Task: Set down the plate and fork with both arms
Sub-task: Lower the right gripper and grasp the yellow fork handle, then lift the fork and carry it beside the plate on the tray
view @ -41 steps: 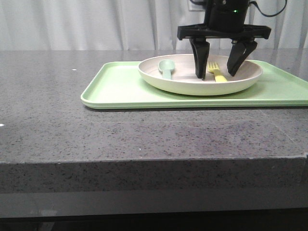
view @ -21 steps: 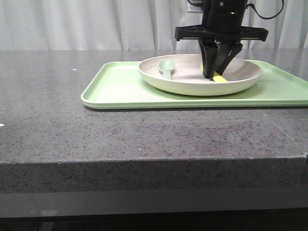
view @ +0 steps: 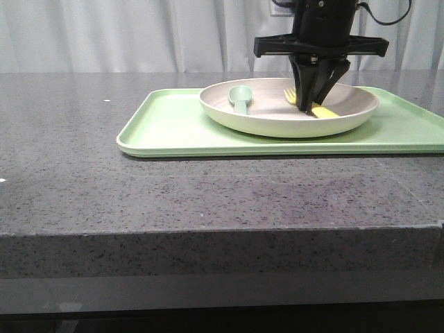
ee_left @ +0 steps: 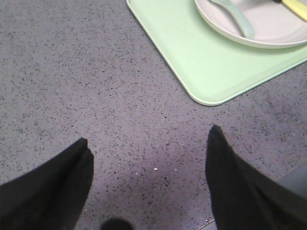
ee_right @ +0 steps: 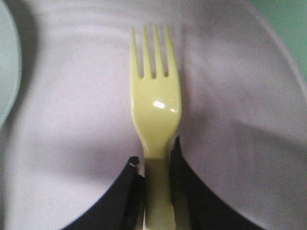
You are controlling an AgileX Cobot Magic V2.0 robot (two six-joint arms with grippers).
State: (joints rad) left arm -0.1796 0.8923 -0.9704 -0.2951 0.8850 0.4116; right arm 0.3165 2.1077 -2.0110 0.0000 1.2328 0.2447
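Both fingers of my right claw (ee_right: pixel 157 191) have just clamped the fork (ee_right: pixel 154 110) on the plate (view: pixel 277 126); my left claw (ee_left: pixel 148 182) hangs spread, empty.

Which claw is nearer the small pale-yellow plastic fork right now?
Right. The right claw is shut on the small pale-yellow plastic fork, gripping its handle over the round cream-white plate. The left claw hangs open above bare grey countertop, off the light-green tray's corner.
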